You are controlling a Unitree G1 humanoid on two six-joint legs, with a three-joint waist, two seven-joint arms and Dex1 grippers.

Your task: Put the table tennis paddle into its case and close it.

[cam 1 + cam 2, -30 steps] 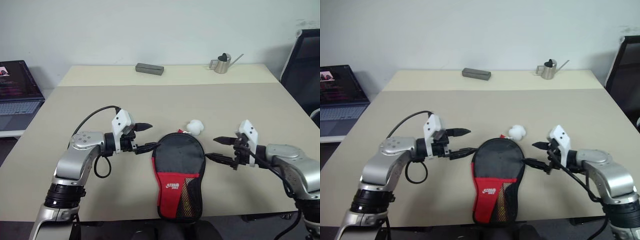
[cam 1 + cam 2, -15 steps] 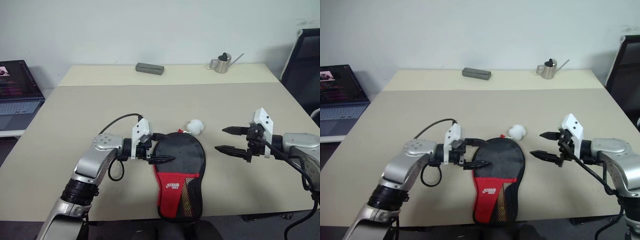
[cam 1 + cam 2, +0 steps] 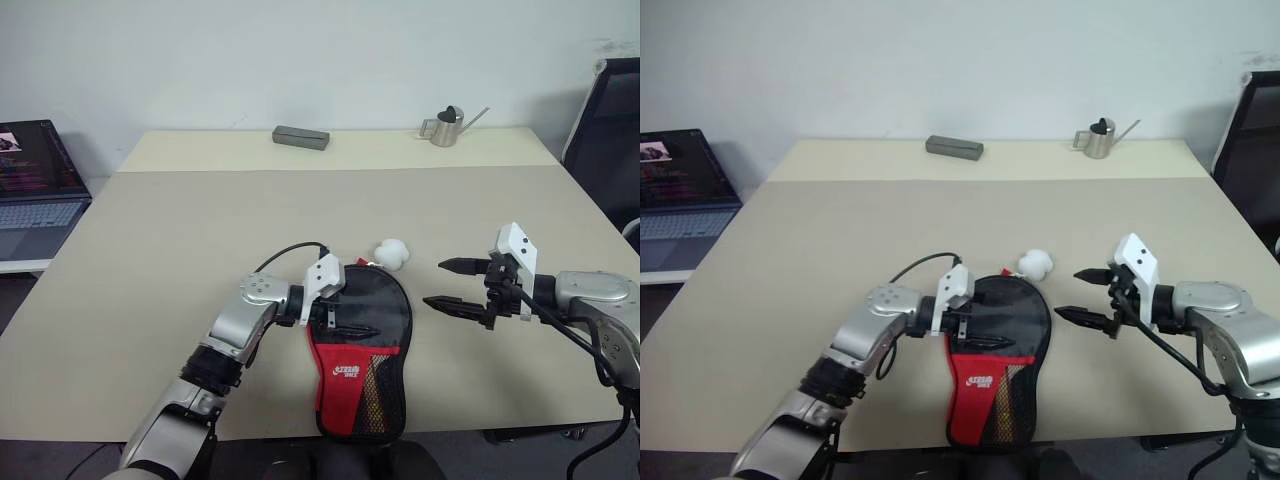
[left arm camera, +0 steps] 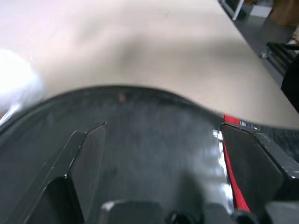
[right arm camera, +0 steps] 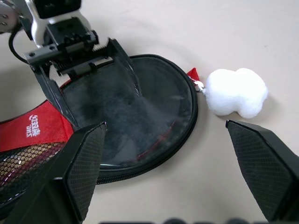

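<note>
A: Where the case [image 3: 357,345] lies flat at the table's [image 3: 180,260] near edge, what is the left gripper [image 3: 352,318] doing?
B: It hovers over the round black end, fingers spread, gripping nothing.
A: And the right gripper [image 3: 448,284]?
B: Beside the case, fingers apart, empty, near a white pom-pom [image 3: 391,252].

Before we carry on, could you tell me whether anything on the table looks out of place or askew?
Nothing stands out. The case lies flat near the table's front edge, with its white pompom resting beside its rounded end.
</note>
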